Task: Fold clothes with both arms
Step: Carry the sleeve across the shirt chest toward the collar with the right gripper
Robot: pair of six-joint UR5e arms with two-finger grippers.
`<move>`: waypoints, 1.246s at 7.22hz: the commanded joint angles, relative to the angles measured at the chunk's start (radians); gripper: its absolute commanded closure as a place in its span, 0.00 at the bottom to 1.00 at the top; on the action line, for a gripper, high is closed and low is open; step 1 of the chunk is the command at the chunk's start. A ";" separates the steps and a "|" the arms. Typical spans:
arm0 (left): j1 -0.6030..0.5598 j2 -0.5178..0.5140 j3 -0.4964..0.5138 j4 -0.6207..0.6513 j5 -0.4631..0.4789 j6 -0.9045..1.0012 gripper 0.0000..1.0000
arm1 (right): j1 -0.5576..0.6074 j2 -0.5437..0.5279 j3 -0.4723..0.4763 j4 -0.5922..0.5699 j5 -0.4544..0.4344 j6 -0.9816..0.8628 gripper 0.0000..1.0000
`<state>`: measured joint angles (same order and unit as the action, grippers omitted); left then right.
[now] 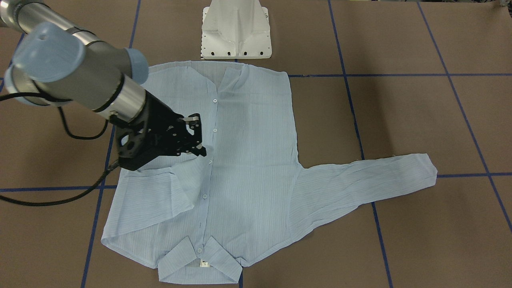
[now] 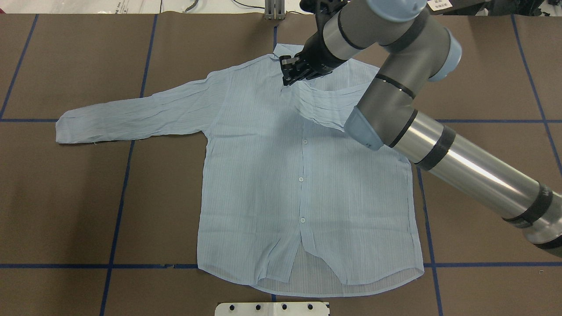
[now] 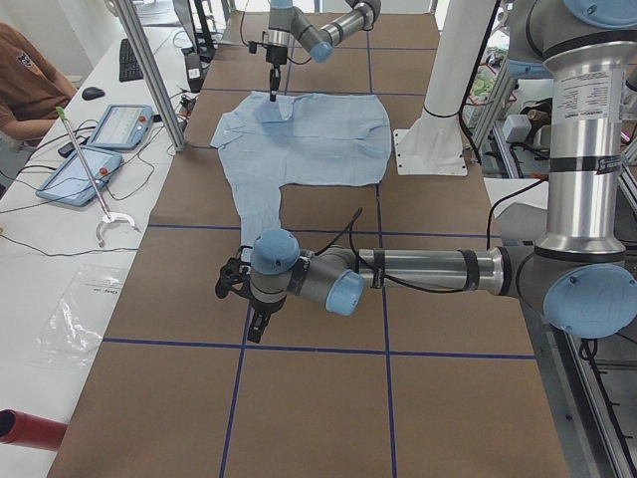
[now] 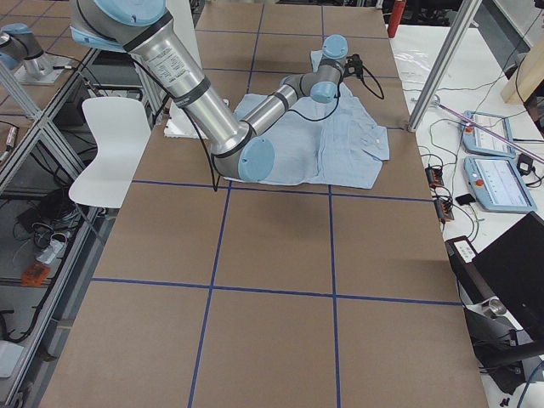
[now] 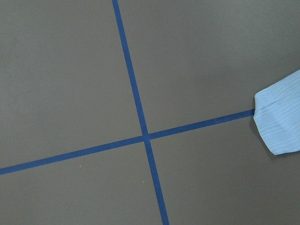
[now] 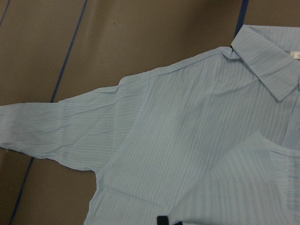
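Note:
The light-blue striped shirt lies flat and buttoned on the brown table, its collar at the far side from the robot. One sleeve stretches straight out to the robot's left. The other sleeve is folded across the chest, and my right gripper is shut on its end just above the button line. The right wrist view looks down on the shirt. My left gripper hangs over bare table beyond the outstretched cuff. Whether it is open or shut I cannot tell.
The white pedestal stands at the hem side of the shirt. Blue tape lines grid the table. A person sits at a side bench with tablets. A white chair stands behind the robot.

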<state>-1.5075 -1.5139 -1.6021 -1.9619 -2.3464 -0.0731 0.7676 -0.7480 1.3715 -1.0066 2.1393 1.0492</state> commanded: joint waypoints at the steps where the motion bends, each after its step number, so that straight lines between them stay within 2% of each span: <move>1: 0.000 -0.002 0.004 -0.002 -0.001 0.000 0.00 | -0.120 0.224 -0.345 -0.003 -0.157 -0.008 1.00; 2: 0.001 -0.006 0.005 0.000 -0.001 -0.002 0.00 | -0.164 0.275 -0.426 0.000 -0.242 -0.009 0.48; 3: 0.001 -0.014 0.011 0.000 -0.002 -0.002 0.00 | -0.203 0.288 -0.424 0.008 -0.337 -0.009 0.00; 4: 0.001 -0.037 0.043 -0.002 -0.005 -0.002 0.00 | -0.235 0.298 -0.417 0.005 -0.396 -0.009 0.00; 6: 0.003 -0.095 0.109 -0.050 -0.005 -0.034 0.00 | -0.243 0.295 -0.395 -0.004 -0.420 0.000 0.00; 7: 0.059 -0.107 0.109 -0.108 0.001 -0.134 0.00 | -0.241 0.245 -0.309 -0.056 -0.412 0.005 0.00; 8: 0.137 -0.104 0.126 -0.215 0.030 -0.266 0.00 | -0.225 0.208 -0.182 -0.219 -0.403 -0.006 0.00; 9: 0.229 -0.100 0.132 -0.341 0.106 -0.436 0.01 | -0.191 0.188 -0.082 -0.377 -0.366 -0.012 0.00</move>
<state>-1.3823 -1.6147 -1.4818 -2.1625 -2.3086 -0.3213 0.5451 -0.5247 1.1564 -1.1994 1.7418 1.0444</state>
